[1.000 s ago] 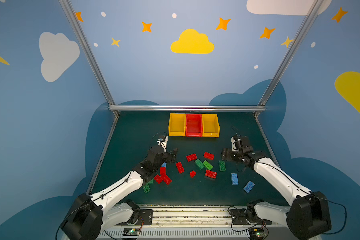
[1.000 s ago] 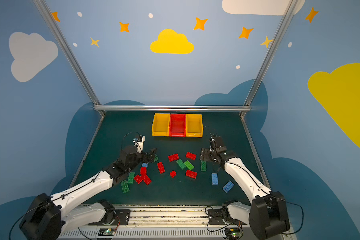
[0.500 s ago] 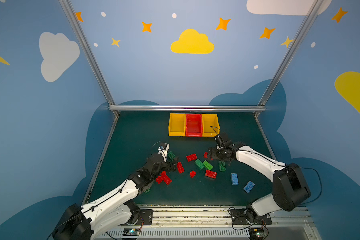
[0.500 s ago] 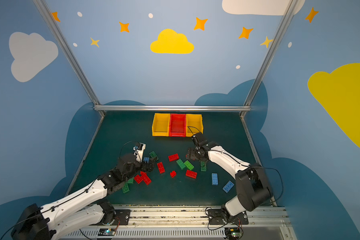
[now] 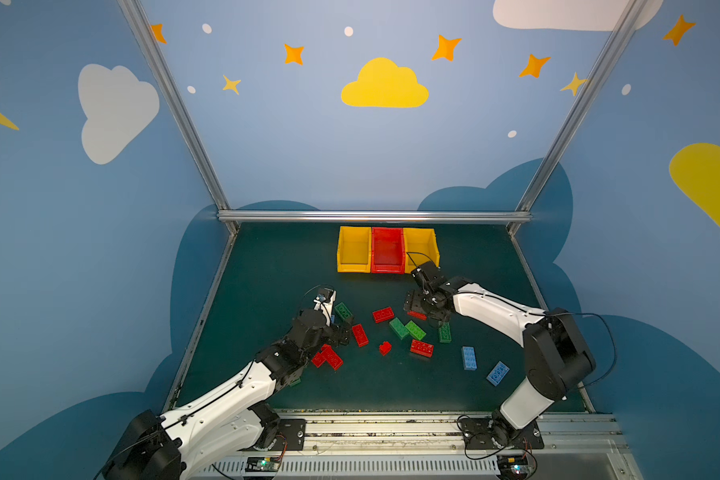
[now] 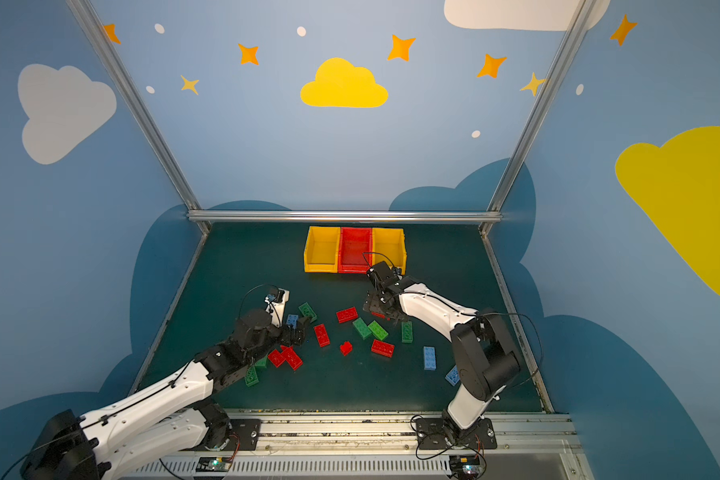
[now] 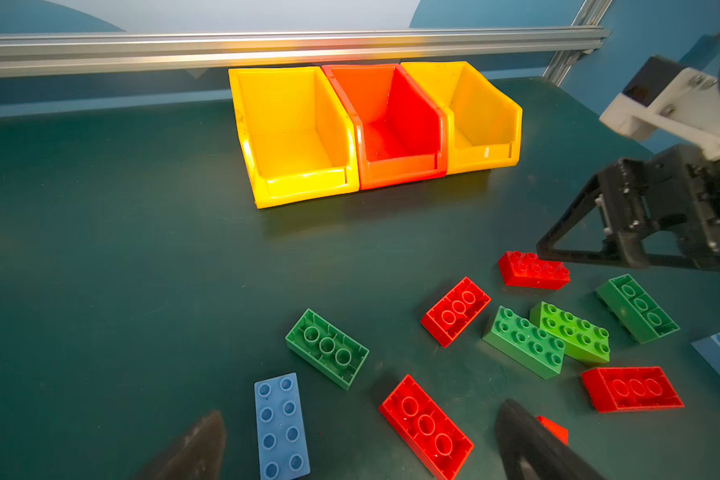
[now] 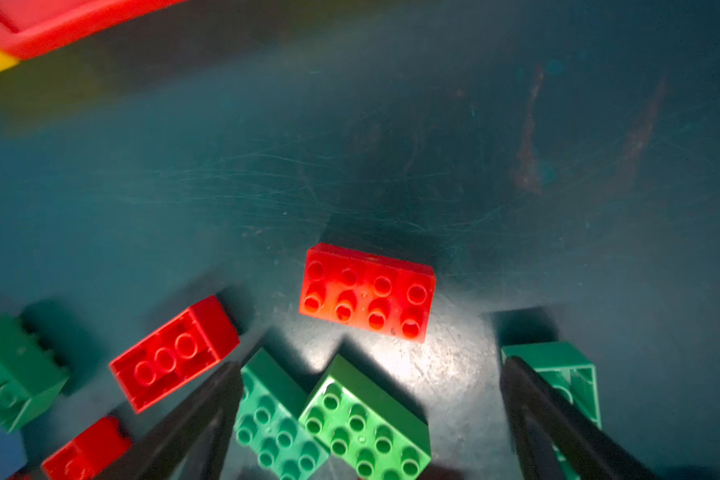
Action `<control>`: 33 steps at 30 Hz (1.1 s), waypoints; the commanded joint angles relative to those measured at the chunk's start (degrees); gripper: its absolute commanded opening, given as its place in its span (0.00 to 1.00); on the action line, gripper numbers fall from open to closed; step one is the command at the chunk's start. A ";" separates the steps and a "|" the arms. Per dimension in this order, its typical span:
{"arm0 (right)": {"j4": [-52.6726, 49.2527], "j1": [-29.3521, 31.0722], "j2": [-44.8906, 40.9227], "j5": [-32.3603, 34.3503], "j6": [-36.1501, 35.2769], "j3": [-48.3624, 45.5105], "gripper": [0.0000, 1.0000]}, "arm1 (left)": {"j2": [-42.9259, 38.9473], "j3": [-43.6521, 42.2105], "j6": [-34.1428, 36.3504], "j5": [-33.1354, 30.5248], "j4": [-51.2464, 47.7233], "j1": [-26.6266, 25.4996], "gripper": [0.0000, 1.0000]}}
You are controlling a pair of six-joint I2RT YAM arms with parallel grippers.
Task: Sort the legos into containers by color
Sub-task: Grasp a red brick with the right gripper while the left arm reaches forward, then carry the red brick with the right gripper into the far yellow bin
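At the back of the dark green bench (image 5: 267, 270), you have three open-top rectangular plastic bins standing side by side, walls touching: the left yellow bin (image 5: 353, 253), the red bin (image 5: 387, 249) in the middle and the right yellow bin (image 5: 421, 245). Your left wrist view looks into all three, and each shows only its own bare floor.

Every studded plastic brick you can see, red, green or light blue, lies loose on the bench in front of the bins.

Your right end effector (image 5: 427, 313) hangs low over the bench just in front of the red bin and the right yellow bin. Its fingers are spread wide and grip nothing. From the right wrist view, a red two-by-four brick (image 8: 366, 291) lies studs up just beyond the fingertips. Two green bricks (image 8: 364, 419) lie touching each other between the fingers.

Your left end effector (image 5: 344, 332) is spread wide too, low over the left part of the scatter. Its wrist view shows a light blue two-by-four brick (image 7: 281, 428) and an upturned red brick (image 7: 427, 428) lying on the bench between the fingers — neither is gripped. A green brick (image 7: 327, 347), hollow side up, lies just beyond them.

Two more light blue bricks (image 5: 469, 357) lie off to the right near the right arm, well apart from the bins.
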 commanded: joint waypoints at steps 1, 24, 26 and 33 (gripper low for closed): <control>-1.82 0.34 3.07 2.23 2.74 2.73 0.95 | -0.86 -0.73 0.18 -0.86 0.21 -0.10 1.00; -0.91 -0.88 12.02 -0.79 2.26 6.25 0.68 | 1.21 -0.81 0.22 -1.65 0.61 -0.09 1.00; -0.80 -1.03 12.70 -1.15 2.01 6.38 0.64 | 1.35 -0.82 0.27 -1.73 0.63 -0.09 1.00; -2.45 -1.13 12.06 -1.11 -0.74 8.03 0.44 | 2.40 -0.73 0.14 -1.83 1.13 -0.10 1.00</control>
